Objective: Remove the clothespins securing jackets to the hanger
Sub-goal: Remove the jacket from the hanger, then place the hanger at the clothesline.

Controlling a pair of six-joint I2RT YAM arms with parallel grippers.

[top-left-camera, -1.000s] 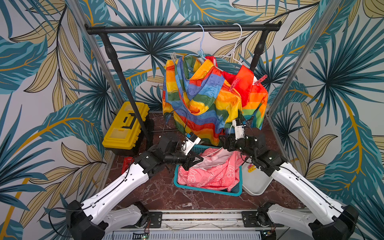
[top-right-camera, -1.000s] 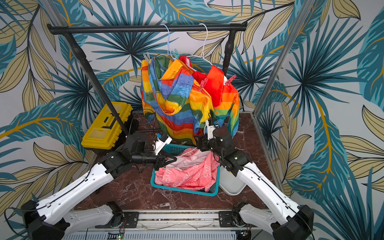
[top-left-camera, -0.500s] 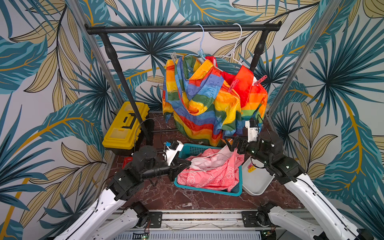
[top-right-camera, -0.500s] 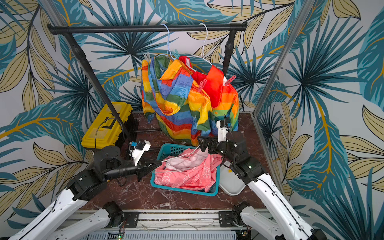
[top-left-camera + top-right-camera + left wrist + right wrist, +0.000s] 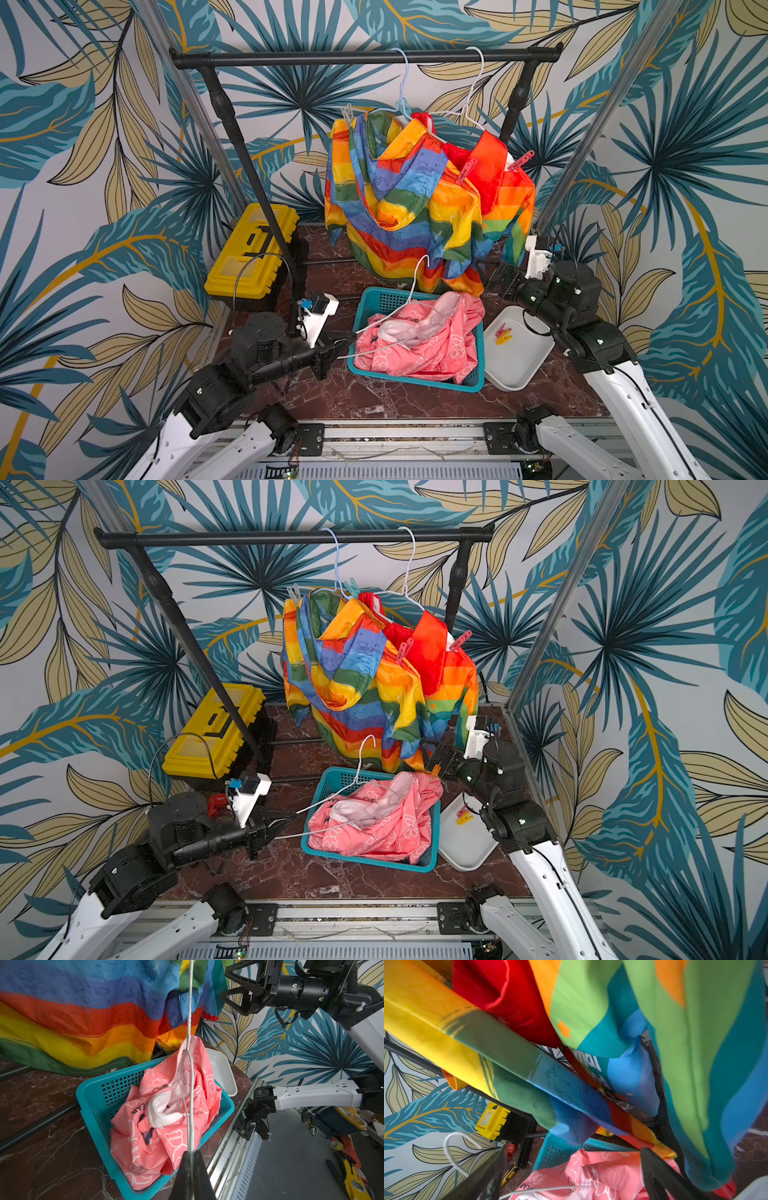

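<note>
Left gripper (image 5: 192, 1159): clenched hard on the thin white wire hanger (image 5: 190, 1068), just left of the teal basket (image 5: 365, 299). The wire crossed the pink jacket (image 5: 424, 349), and its hook stood up over the basket's far rim.

Right gripper (image 5: 228, 982): jaws spread wide with nothing between them. It hovered by the hem of the rainbow jacket (image 5: 399, 199), beyond the basket's far right corner.

The left wrist view gave the pink jacket's zip, white lining and bear outlines, all crumpled in perforated plastic. Both wrist views picked out faint doodles on the glossy striped cloth.

The top views caught the white tray (image 5: 519, 365) right of the basket. A pink clothespin (image 5: 503, 331) and a yellow clothespin (image 5: 503, 340) lay touching inside it.

Up on the red-hooded jacket (image 5: 492, 166), one clipped clothespin (image 5: 465, 171) sat at the front and another clothespin (image 5: 523, 160) at the right shoulder. A teal clothespin (image 5: 353, 586) was clipped by the blue hanger's neck.
</note>
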